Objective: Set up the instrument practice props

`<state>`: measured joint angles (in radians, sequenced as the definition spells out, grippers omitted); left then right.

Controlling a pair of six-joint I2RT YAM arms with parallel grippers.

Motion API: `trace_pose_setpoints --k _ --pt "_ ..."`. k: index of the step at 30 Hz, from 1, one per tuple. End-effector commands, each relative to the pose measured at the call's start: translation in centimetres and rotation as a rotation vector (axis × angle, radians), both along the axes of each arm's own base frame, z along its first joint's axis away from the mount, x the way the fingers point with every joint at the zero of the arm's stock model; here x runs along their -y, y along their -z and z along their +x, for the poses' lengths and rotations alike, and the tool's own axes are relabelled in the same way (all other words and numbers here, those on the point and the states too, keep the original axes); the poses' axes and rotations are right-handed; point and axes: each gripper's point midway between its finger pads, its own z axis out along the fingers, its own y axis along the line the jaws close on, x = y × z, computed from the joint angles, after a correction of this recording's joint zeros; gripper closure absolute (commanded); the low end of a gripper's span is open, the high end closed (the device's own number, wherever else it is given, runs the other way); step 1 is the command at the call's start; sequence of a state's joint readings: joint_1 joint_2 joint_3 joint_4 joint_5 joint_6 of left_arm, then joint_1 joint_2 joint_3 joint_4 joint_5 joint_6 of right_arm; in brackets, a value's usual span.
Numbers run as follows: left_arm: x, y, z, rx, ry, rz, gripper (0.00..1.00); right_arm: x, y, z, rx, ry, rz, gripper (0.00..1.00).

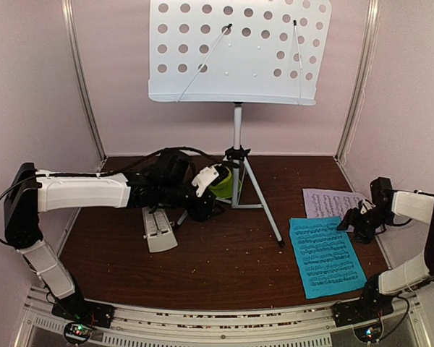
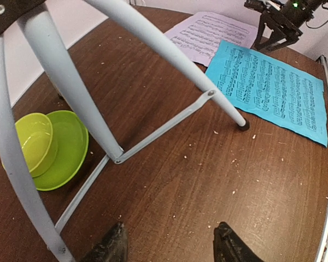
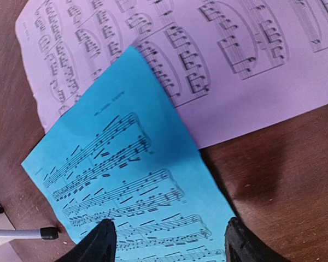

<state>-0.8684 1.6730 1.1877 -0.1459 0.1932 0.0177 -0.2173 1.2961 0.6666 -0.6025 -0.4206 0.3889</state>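
Observation:
The pale perforated music stand (image 1: pixel 239 50) rises on its silver tripod (image 1: pixel 238 173) at the back centre. The blue sheet (image 1: pixel 325 256) lies flat at the front right, its top corner overlapping the pink sheet (image 1: pixel 333 202) behind it. The cream metronome (image 1: pixel 159 230) sits on the table left of the tripod. My left gripper (image 2: pixel 169 243) is open and empty, well above bare wood beside the tripod legs (image 2: pixel 153 43). My right gripper (image 3: pixel 169 243) is open and empty, just above the blue sheet (image 3: pixel 131 180) near its right edge, with the pink sheet (image 3: pixel 208 60) beyond.
A lime-green bowl (image 2: pixel 35 143) on its saucer (image 2: pixel 65 153) sits between the tripod legs, partly hidden by my left wrist in the top view (image 1: pixel 220 186). A tripod foot (image 3: pixel 46 233) rests close to the blue sheet. Pale walls close the back and sides.

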Motion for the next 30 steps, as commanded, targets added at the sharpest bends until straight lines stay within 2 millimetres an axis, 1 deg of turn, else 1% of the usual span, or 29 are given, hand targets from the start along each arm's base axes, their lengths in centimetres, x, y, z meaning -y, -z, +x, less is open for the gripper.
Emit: trace_pose_setpoints --k 1,4,8,10,13,17,21,26,30 --pt "1.3 -1.3 -0.4 0.02 0.073 -0.046 0.45 2.3 0.5 0.7 -0.026 0.022 -0.076 0.3" --pt "2.2 -1.5 -1.1 0.02 0.12 -0.072 0.46 2.6 1.3 1.3 -0.054 0.029 -0.072 0.3" --pt "3.5 -0.4 -2.1 0.02 0.174 -0.03 0.47 2.5 2.3 1.9 -0.072 0.031 -0.047 0.31" --pt "3.9 0.0 -2.6 0.014 0.188 -0.017 0.47 1.7 2.7 2.2 -0.072 0.015 0.007 0.33" --pt "4.3 0.1 -2.6 0.009 0.183 -0.034 0.47 0.0 3.2 2.6 -0.066 0.0 0.116 0.38" --pt "4.5 0.6 -2.5 0.002 0.171 -0.042 0.47 -1.6 3.2 3.0 -0.03 0.004 0.219 0.45" --pt "4.4 1.4 -2.4 -0.01 0.164 -0.03 0.48 -2.9 3.4 2.4 -0.019 0.007 0.302 0.53" --pt "4.5 1.6 -2.3 -0.01 0.16 -0.029 0.48 -3.8 3.0 2.2 -0.009 0.011 0.356 0.62" --pt "4.6 1.8 -2.2 -0.011 0.161 -0.026 0.48 -4.3 3.0 1.7 -0.018 -0.004 0.366 0.65"
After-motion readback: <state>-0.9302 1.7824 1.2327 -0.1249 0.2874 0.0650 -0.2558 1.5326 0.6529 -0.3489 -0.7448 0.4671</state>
